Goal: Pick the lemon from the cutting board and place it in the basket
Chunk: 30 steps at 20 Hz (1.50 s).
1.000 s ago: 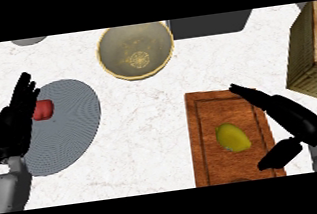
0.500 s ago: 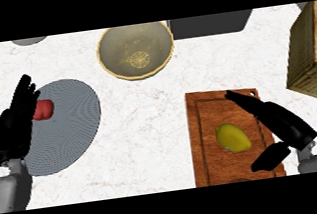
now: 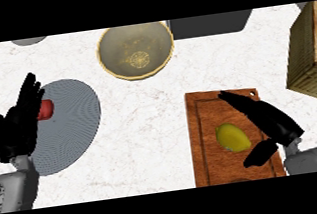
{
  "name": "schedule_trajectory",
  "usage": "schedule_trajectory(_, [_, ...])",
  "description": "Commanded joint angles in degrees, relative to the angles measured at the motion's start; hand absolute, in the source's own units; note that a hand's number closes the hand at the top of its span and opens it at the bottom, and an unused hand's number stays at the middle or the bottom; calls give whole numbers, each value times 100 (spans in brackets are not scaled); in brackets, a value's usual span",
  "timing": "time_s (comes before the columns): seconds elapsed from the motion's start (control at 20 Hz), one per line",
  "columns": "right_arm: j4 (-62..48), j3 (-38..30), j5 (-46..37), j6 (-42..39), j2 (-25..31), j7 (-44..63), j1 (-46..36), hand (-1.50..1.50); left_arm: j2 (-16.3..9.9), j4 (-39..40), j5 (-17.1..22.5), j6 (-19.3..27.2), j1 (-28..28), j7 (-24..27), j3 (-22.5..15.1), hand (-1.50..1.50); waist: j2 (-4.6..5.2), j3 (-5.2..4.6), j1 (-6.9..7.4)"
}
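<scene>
My right hand [image 3: 266, 117] is open, fingers straight, just right of the lemon [image 3: 232, 137] lying on the board [image 3: 212, 147]. My left hand [image 3: 16, 125] rests open at the left edge, over a grey plate [image 3: 71, 123]. The basket [image 3: 136, 50] sits well away, top centre.

A single head view looks steeply down on the desk [image 3: 154, 109] from close above. Forearms enter from six o'clock; the far edge lies at twelve o'clock. No second view shares the scene.
</scene>
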State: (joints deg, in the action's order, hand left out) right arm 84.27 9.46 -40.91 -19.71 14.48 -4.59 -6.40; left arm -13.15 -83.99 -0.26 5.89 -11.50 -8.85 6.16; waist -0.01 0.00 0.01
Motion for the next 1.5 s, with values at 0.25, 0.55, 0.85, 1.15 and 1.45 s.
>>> schedule_trajectory(0.25, [-498, -119, -388, 49, -137, -252, -197, -150, 97, -664, -130, -121, 291, -459, -25, 0, -2, 1, 11])
schedule_trajectory(0.55, [-803, 7, -697, 314, -375, -360, -86, -150, 65, -65, -15, -268, -120, -224, 235, 0, 0, 0, -2])
schedule_trajectory(0.85, [-1167, 517, -959, -84, -263, -737, -240, 150, 194, -22, -129, -267, 187, 167, 114, 0, 3, 0, 18])
schedule_trajectory(1.15, [-1125, 414, -847, -102, -114, -1130, 83, 150, 30, -148, -137, -279, -62, -215, 195, 0, -1, 1, -1])
schedule_trajectory(1.45, [-1213, 487, -990, 129, -396, -1065, 147, 150, 127, -372, -93, -233, 116, -142, 224, 0, -5, 0, 6])
